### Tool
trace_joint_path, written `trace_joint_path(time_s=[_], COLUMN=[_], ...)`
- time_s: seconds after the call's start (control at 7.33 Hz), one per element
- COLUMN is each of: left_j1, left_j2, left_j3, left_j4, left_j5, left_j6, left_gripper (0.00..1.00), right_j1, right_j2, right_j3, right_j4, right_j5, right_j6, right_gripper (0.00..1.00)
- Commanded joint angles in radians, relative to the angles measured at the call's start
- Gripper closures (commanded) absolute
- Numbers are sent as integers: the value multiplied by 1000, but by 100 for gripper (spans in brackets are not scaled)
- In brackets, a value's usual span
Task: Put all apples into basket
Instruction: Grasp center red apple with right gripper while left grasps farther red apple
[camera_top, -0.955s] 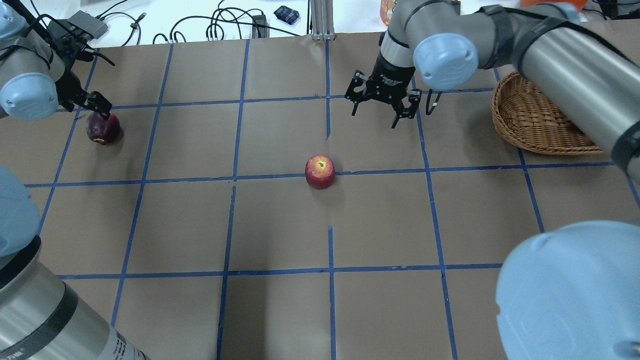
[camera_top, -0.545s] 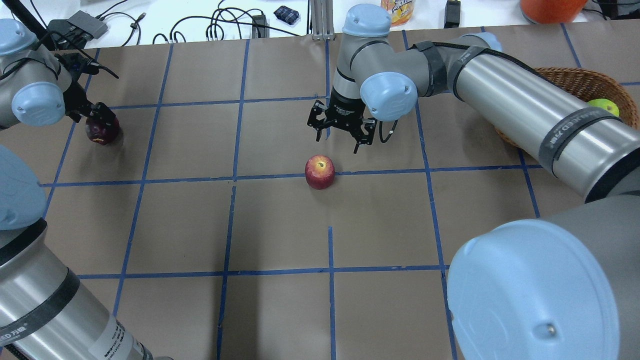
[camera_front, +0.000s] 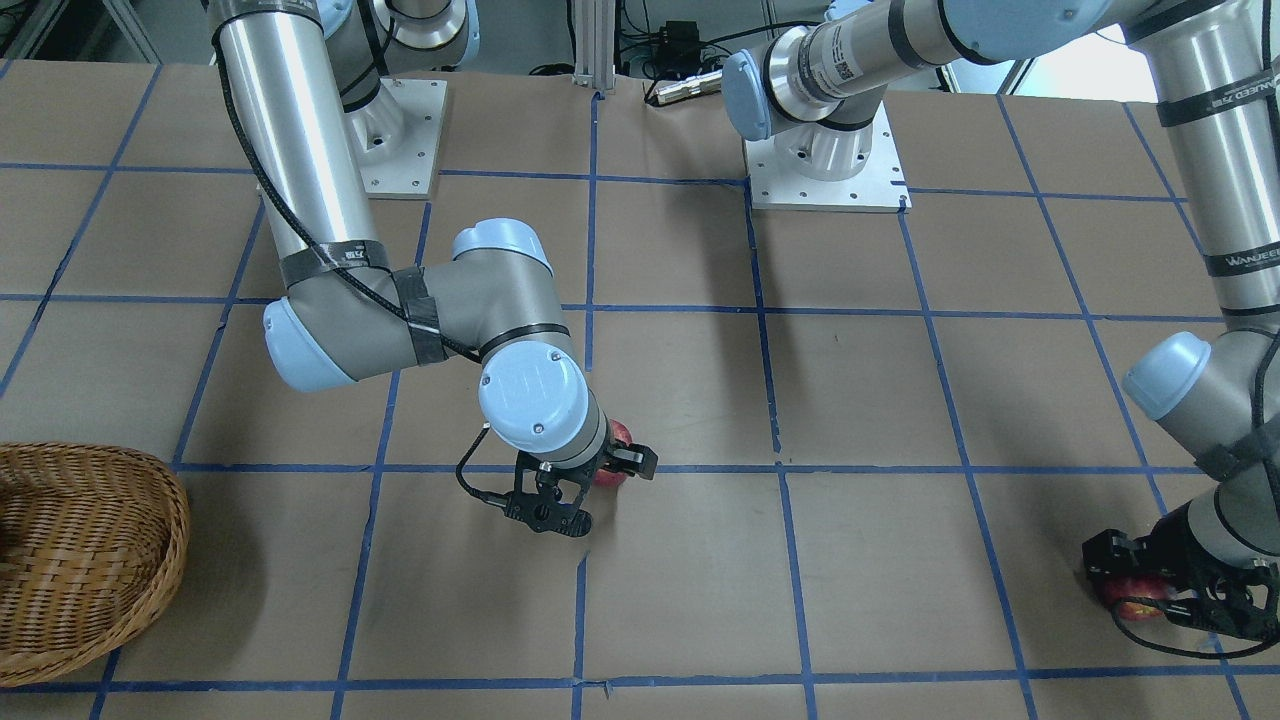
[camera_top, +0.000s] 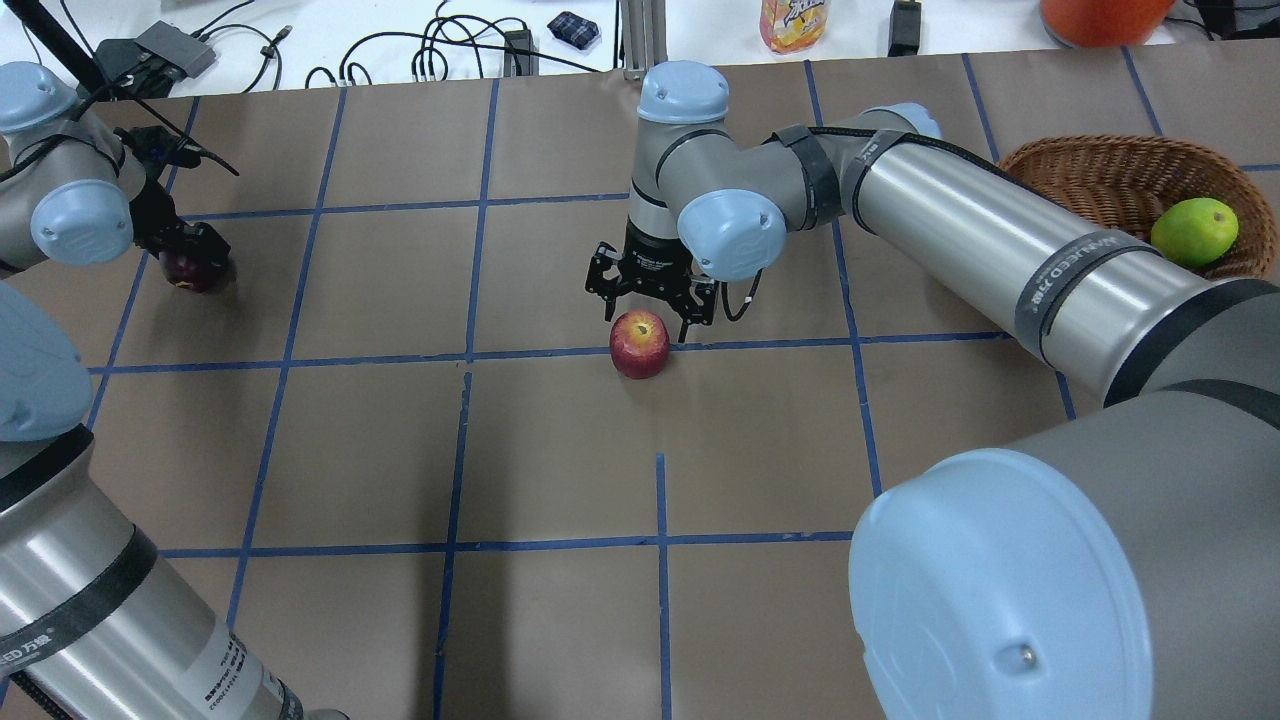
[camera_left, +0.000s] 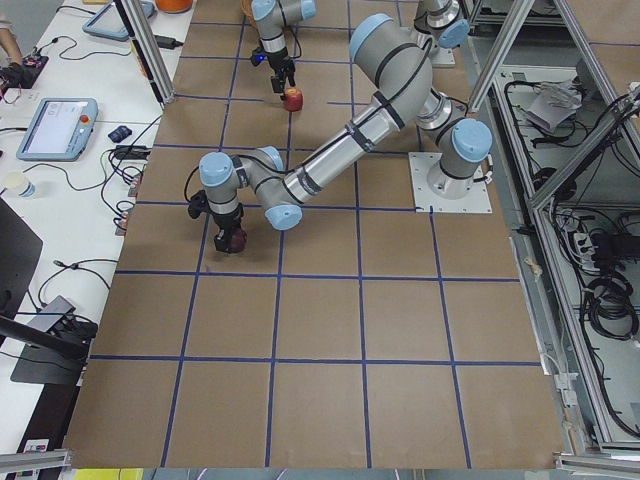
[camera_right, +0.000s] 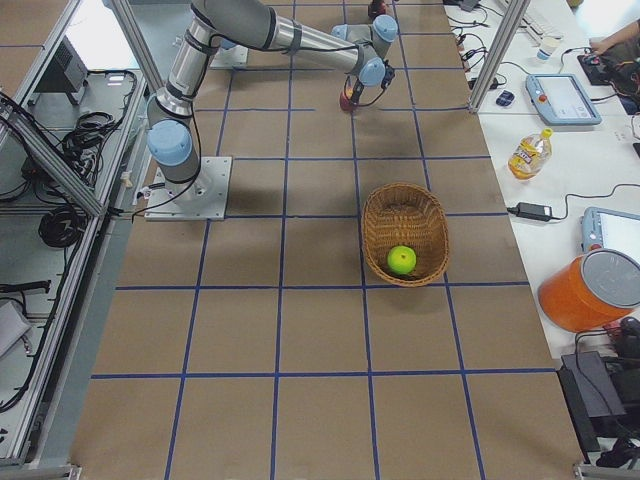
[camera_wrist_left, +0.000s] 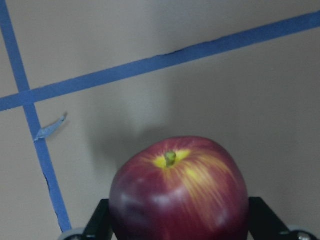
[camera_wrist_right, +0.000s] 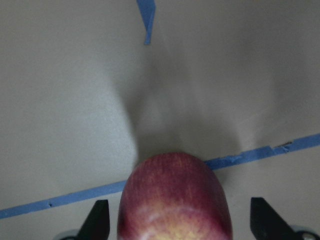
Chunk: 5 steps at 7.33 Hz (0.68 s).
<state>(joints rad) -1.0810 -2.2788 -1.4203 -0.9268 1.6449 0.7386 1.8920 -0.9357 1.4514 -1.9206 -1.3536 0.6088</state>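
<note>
A dark red apple (camera_top: 192, 270) sits at the table's far left. My left gripper (camera_top: 185, 252) is low over it and open, with a finger (camera_wrist_left: 101, 221) on each side of the apple (camera_wrist_left: 177, 192). A second red apple (camera_top: 640, 343) sits mid-table. My right gripper (camera_top: 648, 300) is open and low around it, and the apple (camera_wrist_right: 175, 200) shows between the fingers (camera_wrist_right: 99, 217). The lime green apple (camera_top: 1193, 231) lies in the wicker basket (camera_top: 1080, 165) at the far right.
The brown table cover carries blue tape grid lines (camera_top: 660, 540). Cables (camera_top: 440, 50), a bottle (camera_top: 787, 22) and an orange container (camera_top: 1100, 15) stand beyond the far edge. My right arm's long forearm (camera_top: 980, 240) stretches across in front of the basket.
My right arm swung left from beside the basket and came down over the middle apple, uncovering the green apple. My left gripper sank lower around the dark red apple.
</note>
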Motion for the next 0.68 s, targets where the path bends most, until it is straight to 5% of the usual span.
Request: trace_joint_path(time_s=[0.0,0.14,0.27,0.41,0.55], left_j1=[-45,-89,-143,-193,-242], left_j2=[63,111,164,226,283], left_j3=[-15,-23,-58,-139,-228], left_j4=[-114,-215,-249,-259,-241], left_j5=[-41,-52,-78,-126,-158], left_j6=[-31,-135,-245,-365,-509], left_gripper=[48,49,48,48,48], right_j1=[19,19,18,16,6], right_j2=[29,32,31,25,2], right_j3=[6,6,4,-8,-22], right_j4=[-3,-3,-8,-9,-8], right_j5=[-1,-1,-7,-18,-37], right_j6=[3,5,15,40,39], right_gripper=[0,20,86,100,100])
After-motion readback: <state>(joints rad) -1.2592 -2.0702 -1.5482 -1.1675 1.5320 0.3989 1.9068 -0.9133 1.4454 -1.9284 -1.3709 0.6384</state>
